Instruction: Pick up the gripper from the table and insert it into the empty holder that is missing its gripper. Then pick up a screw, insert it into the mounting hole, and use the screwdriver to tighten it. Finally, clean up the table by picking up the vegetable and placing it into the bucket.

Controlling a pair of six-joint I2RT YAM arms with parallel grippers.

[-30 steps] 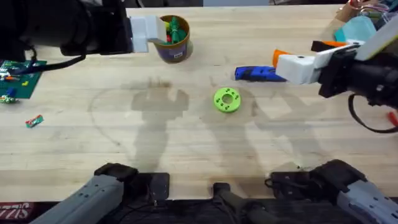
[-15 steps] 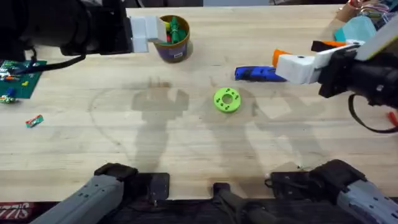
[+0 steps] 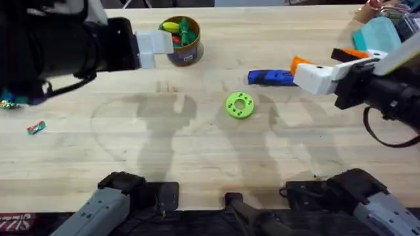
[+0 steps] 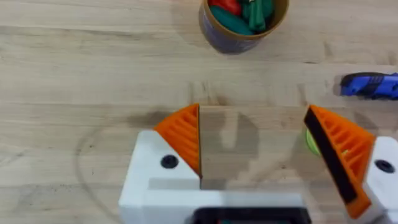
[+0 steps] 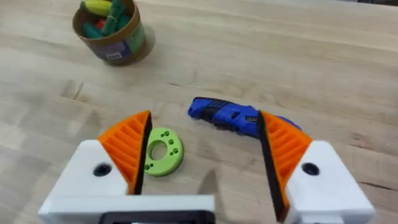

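Both grippers spread wide, holding nothing. Left gripper [image 4: 255,155] hangs over bare wood, white fingers with orange ribbed pads [image 4: 183,134] well apart. Seen from overhead, the left gripper [image 3: 154,46] sits at the far left of the table, its tip just beside the bucket [image 3: 182,40].

Right gripper [image 5: 202,155] is equally open, pads [image 5: 127,146] on either side of the gap. From overhead, the right gripper [image 3: 315,73] comes in from the right side, tip at the near end of the screwdriver [image 3: 269,77]; whether they touch, cannot tell. In the right wrist view the screwdriver [image 5: 224,114] lies flat on the wood, its right end hidden behind the right pad, and the green disc [image 5: 163,158] sits just beside the left pad.

Green disc [image 3: 239,105] is near mid-table, close to the screwdriver but apart from it.

Bucket stands upright at the far edge of the table, dark blue wall, yellow-orange rim. The vegetable [image 3: 186,31] is inside it, dark green, alongside a yellow piece [image 3: 170,27] and a red one. From the left wrist, the bucket [image 4: 239,28] shows the green vegetable [image 4: 233,20] and a red piece [image 4: 225,5] in it.

Small red-green item [image 3: 36,127] lies on the table at the left.
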